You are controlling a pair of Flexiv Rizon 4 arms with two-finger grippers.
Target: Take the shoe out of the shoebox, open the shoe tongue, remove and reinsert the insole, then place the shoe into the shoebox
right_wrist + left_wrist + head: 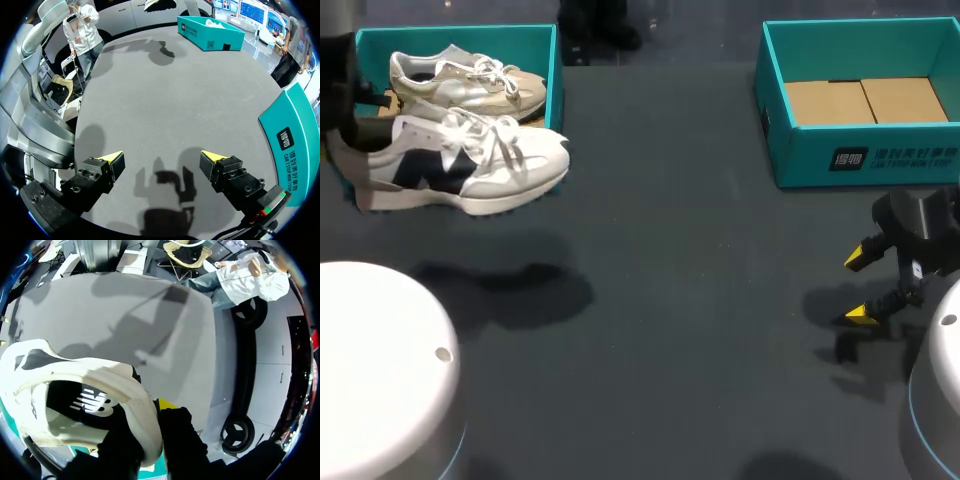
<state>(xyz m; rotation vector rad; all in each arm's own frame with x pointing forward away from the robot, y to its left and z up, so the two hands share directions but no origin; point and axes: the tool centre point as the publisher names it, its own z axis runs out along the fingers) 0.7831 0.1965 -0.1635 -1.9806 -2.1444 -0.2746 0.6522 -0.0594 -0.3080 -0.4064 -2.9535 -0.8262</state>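
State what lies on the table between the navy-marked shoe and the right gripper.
Nothing: in the head view, only bare table separates the navy-marked shoe from the right gripper.

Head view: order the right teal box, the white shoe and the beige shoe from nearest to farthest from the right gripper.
1. Right teal box, beyond the right gripper.
2. White shoe, far left.
3. Beige shoe, behind it, inside the left box.
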